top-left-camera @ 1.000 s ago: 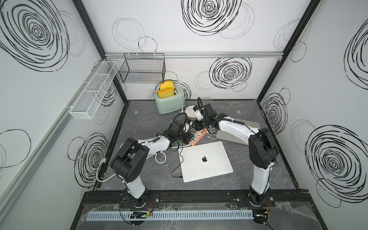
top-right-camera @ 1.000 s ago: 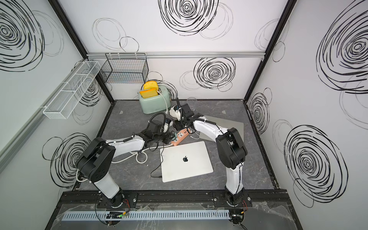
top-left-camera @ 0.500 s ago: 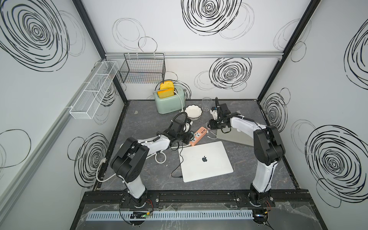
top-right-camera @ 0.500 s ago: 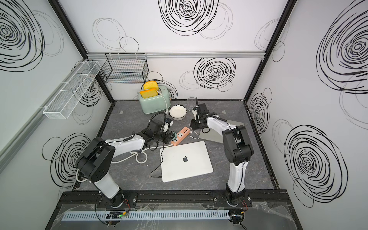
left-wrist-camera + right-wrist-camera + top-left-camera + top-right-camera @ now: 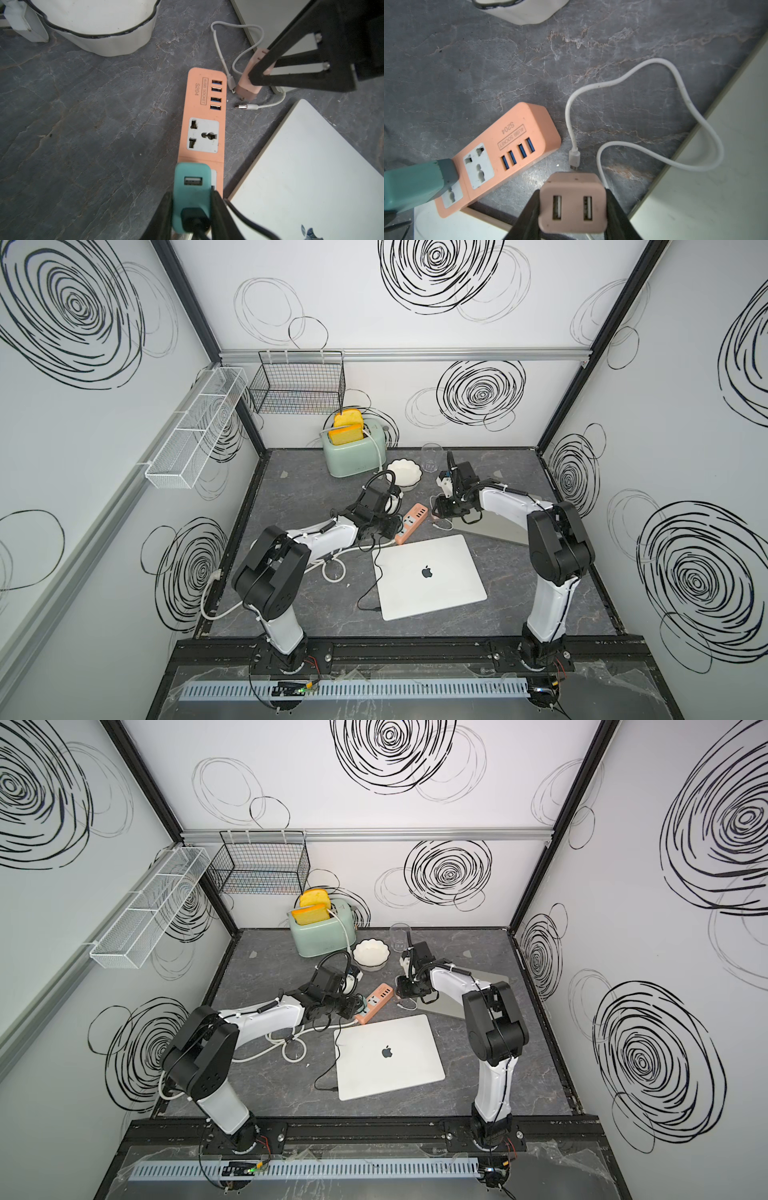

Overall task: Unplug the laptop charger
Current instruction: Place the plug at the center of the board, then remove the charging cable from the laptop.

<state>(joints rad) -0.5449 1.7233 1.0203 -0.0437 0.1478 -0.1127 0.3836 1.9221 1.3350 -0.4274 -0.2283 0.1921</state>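
The laptop charger is a teal block with a black cable running to the closed silver laptop. It stands on the end socket of the orange power strip, and its pins are hidden. My left gripper is shut on the charger's sides; in a top view the left gripper sits at the strip's near end. My right gripper is shut on a pink two-port USB adapter, held low beside the strip's far end.
A white bowl, a glass and a green toaster stand behind the strip. A second grey laptop lies under the right arm. A loose white USB cable curls by the strip.
My right arm has swung right, away from the bowl, carrying the pink adapter, and has settled beside the strip's far end. The left arm has not moved.
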